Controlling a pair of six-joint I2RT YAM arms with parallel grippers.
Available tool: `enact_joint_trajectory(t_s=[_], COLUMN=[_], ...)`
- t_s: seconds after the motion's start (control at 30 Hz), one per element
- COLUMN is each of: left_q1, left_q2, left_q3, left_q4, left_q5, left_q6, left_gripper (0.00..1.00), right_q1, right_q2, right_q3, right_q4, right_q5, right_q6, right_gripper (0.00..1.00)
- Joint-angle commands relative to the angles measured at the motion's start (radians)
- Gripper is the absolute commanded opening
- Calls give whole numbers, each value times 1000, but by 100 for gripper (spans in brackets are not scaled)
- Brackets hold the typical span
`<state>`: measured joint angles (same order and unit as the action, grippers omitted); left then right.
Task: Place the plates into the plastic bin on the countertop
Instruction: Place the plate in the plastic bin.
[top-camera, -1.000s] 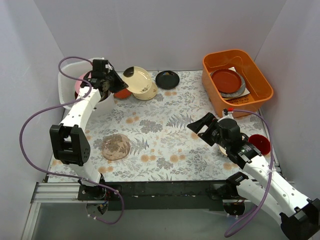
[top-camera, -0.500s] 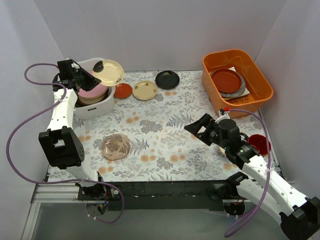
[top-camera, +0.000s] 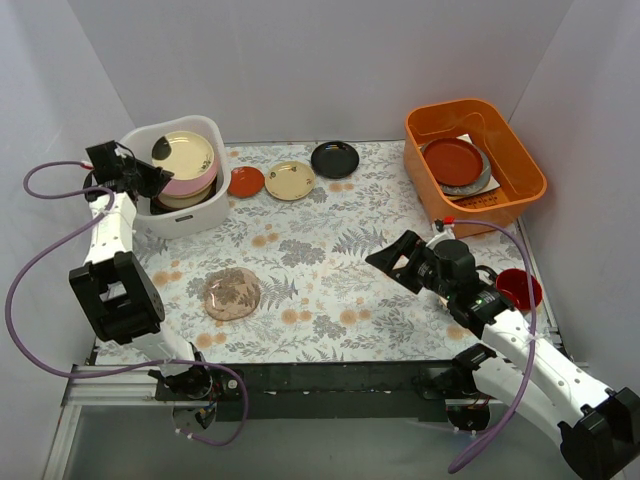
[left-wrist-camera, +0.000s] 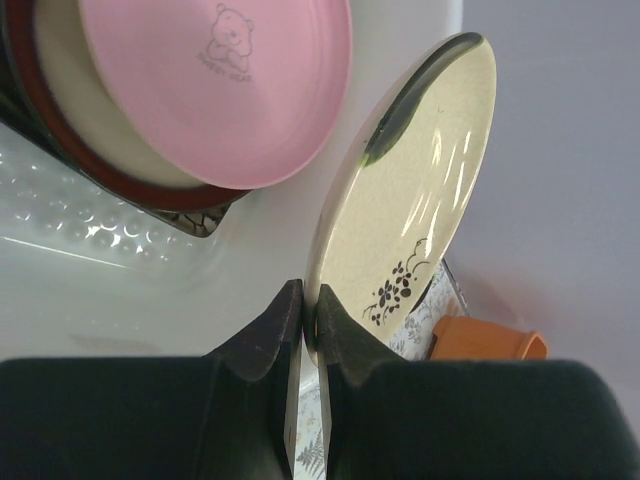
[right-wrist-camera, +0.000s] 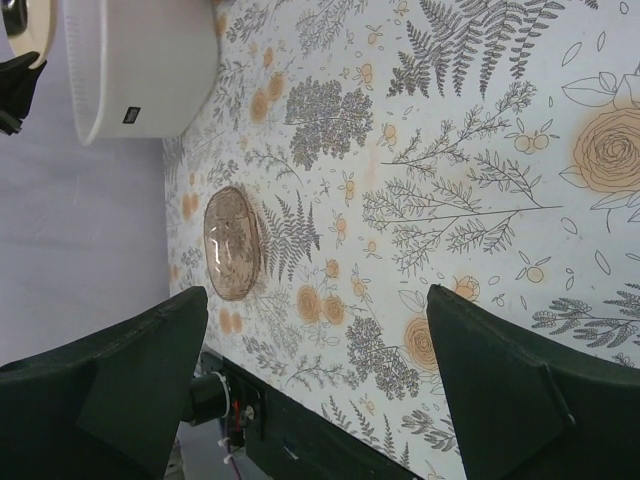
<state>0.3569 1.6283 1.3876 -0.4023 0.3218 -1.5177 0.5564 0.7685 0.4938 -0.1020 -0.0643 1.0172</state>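
- My left claw (top-camera: 150, 180) is clenched on the rim of the yellow plate (top-camera: 183, 153), both fingertips (left-wrist-camera: 290, 310) pinching its edge.
- The left wrist view shows this plate held on edge, glossy, with a dark smear at the top and a small black flower sprig near my fingertips.
- The plate hangs over the open plastic bin (top-camera: 186, 221) at the far left of the countertop (top-camera: 330, 280).
- Beside it in the bin lies the pink plate (left-wrist-camera: 220, 90), printed with a small bear (left-wrist-camera: 229, 42). The line of tiny letters under the bear is too small to read.
- The pink plate rests on a red-rimmed cream plate (left-wrist-camera: 55, 70), and there is a gap between it and the plate I hold.
- In the right wrist view, the bin wall carries a small dark label (right-wrist-camera: 130, 115). Its text is illegible.
- My right claw (top-camera: 385, 258) is released, its jaws spread wide above the leaf print, right of centre.
- The brownish floral plate (top-camera: 232, 294) lies near left on the countertop. The orange-red plate (top-camera: 245, 181), beige plate (top-camera: 290, 180) and black plate (top-camera: 334, 159) sit in a row at the far edge.
- The orange tub (top-camera: 530, 185) stands far right and the red mug (top-camera: 518, 288) near right.
- Half a second ago, my left claw held the yellow plate above the bin's far right rim. Now it has swung left and the plate is over the stack.
- A second ago, that plate was already in my left claw.
- My right claw has barely shifted.
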Motion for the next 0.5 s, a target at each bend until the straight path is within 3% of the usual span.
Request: enact_joint_trajectory(t_s=[0.0, 0.47], left_q1=[1, 2], left_q2=[-24, 133], left_q3=[10, 91], left_q4=[71, 72], left_q5=[-18, -79], left_q6=[-50, -91], left_gripper=[0, 0], right_q1=[-3, -3], right_q2=[8, 40], right_q3=[2, -6], right_q4=[47, 67], right_q5=[-19, -34], right_q6=[-12, -23], right_gripper=[98, 98])
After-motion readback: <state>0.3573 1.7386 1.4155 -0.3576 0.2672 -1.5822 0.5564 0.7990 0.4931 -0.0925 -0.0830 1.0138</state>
